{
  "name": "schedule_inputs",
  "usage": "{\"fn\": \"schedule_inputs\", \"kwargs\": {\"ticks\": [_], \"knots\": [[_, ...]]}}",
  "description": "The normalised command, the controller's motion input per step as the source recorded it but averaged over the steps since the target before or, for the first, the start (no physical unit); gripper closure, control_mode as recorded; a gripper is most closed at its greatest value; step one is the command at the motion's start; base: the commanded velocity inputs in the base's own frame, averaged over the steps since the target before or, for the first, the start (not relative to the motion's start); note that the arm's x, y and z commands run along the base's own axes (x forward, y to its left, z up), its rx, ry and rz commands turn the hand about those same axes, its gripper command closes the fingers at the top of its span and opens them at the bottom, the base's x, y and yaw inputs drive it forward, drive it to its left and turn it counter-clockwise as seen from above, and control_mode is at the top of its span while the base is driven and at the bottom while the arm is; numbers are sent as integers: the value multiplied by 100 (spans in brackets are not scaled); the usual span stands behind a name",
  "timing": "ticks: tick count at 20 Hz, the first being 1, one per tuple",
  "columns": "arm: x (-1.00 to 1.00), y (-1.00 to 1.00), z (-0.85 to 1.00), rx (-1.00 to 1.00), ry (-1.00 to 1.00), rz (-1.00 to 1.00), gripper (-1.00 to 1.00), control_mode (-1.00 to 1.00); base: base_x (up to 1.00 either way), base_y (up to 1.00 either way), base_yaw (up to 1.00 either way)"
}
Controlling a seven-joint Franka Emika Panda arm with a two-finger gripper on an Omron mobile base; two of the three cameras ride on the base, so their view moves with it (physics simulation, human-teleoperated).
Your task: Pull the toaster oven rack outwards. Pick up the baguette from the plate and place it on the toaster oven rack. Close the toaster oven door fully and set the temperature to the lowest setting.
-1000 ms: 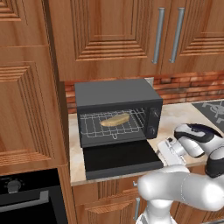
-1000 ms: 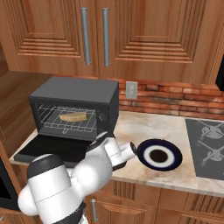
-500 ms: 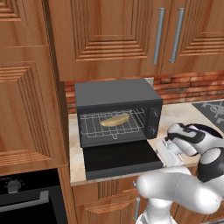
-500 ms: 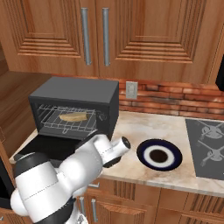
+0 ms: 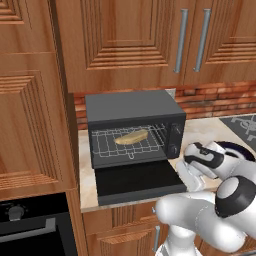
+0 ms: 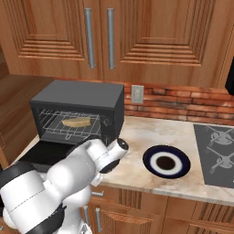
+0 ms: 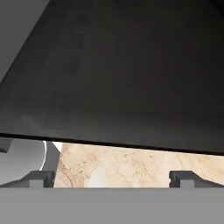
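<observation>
Golden baguette (image 5: 132, 137) already sits on the rack (image 5: 128, 142) inside the oven (image 5: 134, 128), so the tool (image 7: 112, 177), fingers spread and empty, sits low under the dropped door (image 5: 137, 181), probably to lift it.

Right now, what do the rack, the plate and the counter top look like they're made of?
The rack looks like thin metal wire, light grey, an open grid. The plate looks like glazed ceramic: a smooth navy rim around a white ring with a dark centre, though plastic can't be ruled out. The counter looks like polished stone, beige and mottled like marble or granite.
</observation>
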Motion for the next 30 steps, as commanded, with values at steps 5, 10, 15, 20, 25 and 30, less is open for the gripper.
{"fn": "schedule_inputs", "kwargs": {"ticks": [5, 10, 15, 20, 25, 30], "knots": [[-45, 61, 1, 26, 48, 7, -100, -100, 0, 0, 0], [-37, 35, 0, 39, 50, 22, -100, -100, 0, 0, 0], [-30, 26, 0, 48, 48, 43, -100, -100, 0, 0, 0], [-32, 48, 1, 44, 47, 50, -100, -100, 0, 0, 0], [-25, 65, 17, 37, 50, 53, -100, -100, 0, 0, 0], [-17, 64, 36, 34, 54, 57, -100, -100, 0, 0, 0]]}}
